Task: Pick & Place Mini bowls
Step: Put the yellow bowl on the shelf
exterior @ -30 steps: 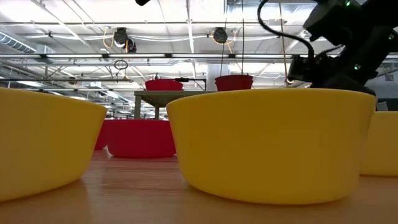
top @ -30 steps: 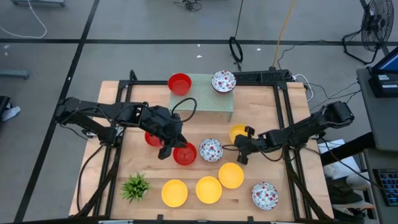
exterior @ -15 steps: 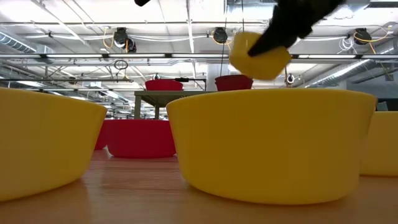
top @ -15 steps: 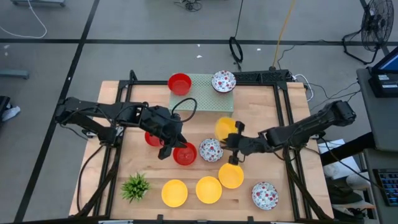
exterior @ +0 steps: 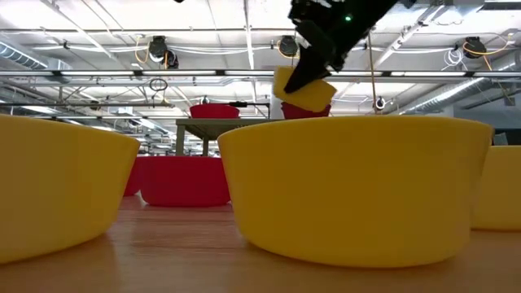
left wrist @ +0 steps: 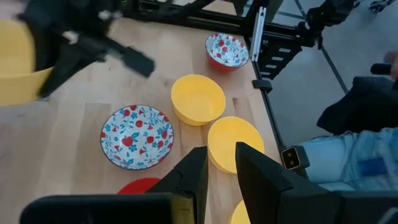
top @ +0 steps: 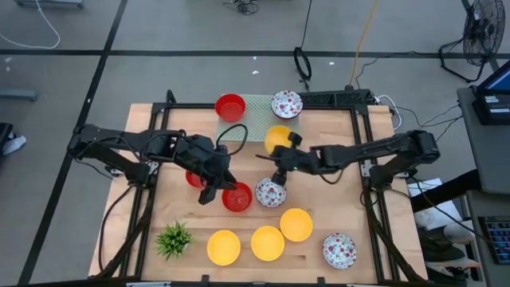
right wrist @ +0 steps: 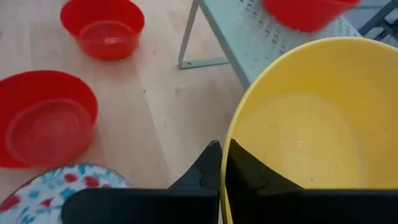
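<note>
My right gripper (top: pixel 280 156) is shut on a plain yellow mini bowl (top: pixel 277 138) and holds it in the air beside the pale green stand (top: pixel 253 126). On the stand sit a red bowl (top: pixel 230 106) and a floral bowl (top: pixel 287 104). My left gripper (top: pixel 213 190) hovers open over a red bowl (top: pixel 237 198) on the table, with nothing between its fingers (left wrist: pixel 194 177). Another floral bowl (top: pixel 271 192) rests on the table below the right gripper. My right gripper pinches the yellow bowl's rim (right wrist: pixel 227 134), one finger inside the bowl and one outside. The fingers come from the table's right side, slanting down. The bowl (exterior: pixel 303 89) hangs tilted, lifted clear of the table.
Three yellow bowls (top: pixel 268 243) stand in a row near the front edge, with a floral bowl (top: pixel 339 249) to their right and a small green plant (top: pixel 174 238) to their left. A second red bowl (top: pixel 194 177) lies under the left arm. A black frame (top: pixel 362 159) edges the table.
My right gripper has lifted the yellow bowl off the table and carried it up and toward the far left, over to the green stand. The bowl has tipped as it rose and now hangs clear of the table.
</note>
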{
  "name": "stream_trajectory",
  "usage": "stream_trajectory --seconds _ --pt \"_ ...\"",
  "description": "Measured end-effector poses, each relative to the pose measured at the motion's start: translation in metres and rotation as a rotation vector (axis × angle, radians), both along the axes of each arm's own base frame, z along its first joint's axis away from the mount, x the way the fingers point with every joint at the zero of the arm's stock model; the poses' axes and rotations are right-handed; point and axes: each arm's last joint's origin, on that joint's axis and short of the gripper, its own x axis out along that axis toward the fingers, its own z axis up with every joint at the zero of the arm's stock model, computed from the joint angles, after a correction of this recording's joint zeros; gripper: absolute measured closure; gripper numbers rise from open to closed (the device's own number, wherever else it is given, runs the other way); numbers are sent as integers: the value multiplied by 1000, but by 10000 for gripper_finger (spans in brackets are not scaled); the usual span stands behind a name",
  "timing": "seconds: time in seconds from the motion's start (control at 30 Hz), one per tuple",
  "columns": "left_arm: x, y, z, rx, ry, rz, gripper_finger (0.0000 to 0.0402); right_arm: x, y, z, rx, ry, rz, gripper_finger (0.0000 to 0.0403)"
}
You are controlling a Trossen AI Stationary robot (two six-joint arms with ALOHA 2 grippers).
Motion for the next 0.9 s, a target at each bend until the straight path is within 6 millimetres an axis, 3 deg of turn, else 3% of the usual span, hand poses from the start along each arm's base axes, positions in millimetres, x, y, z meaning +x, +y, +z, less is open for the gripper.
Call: stream_trajectory --seconds 0.37,0.6,0.9 --pt "-7 -2 4 -10 -3 3 314 46 -28 14 -62 64 8 403" --pt "-7 -2 4 -11 0 2 314 50 -50 6 -64 127 -33 400" --pt "-6 -2 5 -10 -22 -1 314 52 -58 8 -17 88 3 398"
